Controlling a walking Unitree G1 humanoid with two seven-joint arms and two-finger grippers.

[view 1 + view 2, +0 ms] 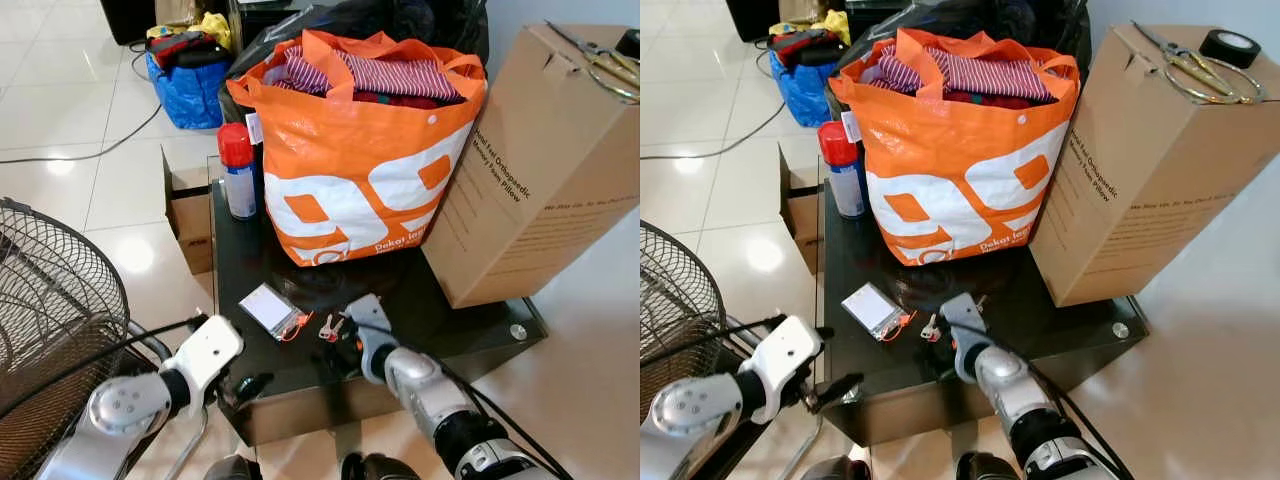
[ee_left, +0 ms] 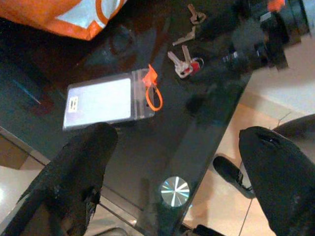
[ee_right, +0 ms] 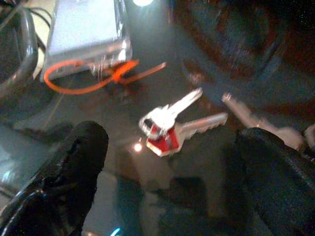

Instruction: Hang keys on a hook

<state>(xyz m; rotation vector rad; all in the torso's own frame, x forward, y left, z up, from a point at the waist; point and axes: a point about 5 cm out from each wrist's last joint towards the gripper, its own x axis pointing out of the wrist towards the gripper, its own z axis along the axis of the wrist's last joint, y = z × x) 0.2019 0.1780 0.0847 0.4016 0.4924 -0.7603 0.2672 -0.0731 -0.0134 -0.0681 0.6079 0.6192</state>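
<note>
Clearly the pick-up is the step in hand: the keys (image 3: pixel 170 129) lie flat on the black glass table (image 1: pixel 470 320), not yet lifted, and no hook can be made out in any view. The right gripper (image 3: pixel 172 187) hangs low over them with its fingers spread wide and nothing between them; in the right wrist view the small bunch with the red tag sits just ahead of the gap between the two fingertips, roughly centred, and another key or two (image 3: pixel 241 110) lies a little off toward one finger.

The left gripper (image 2: pixel 182 182) is also open and empty, poised at the table's near edge. Ahead of its jaws lies a clear card holder (image 2: pixel 106 103) with an orange tie (image 2: pixel 153 93), and the keys are farther out beyond that (closer to the right gripper than to the left).

The next move, as I judge it, calls for the right gripper to go forward and down until the fingertips straddle the bunch, then close on it. Thin keys on smooth glass may slide away, so a low, square approach seems wise. An orange bag (image 1: pixel 360 160) and a cardboard box (image 1: pixel 540 160) stand behind, well apart from the jaws.
</note>
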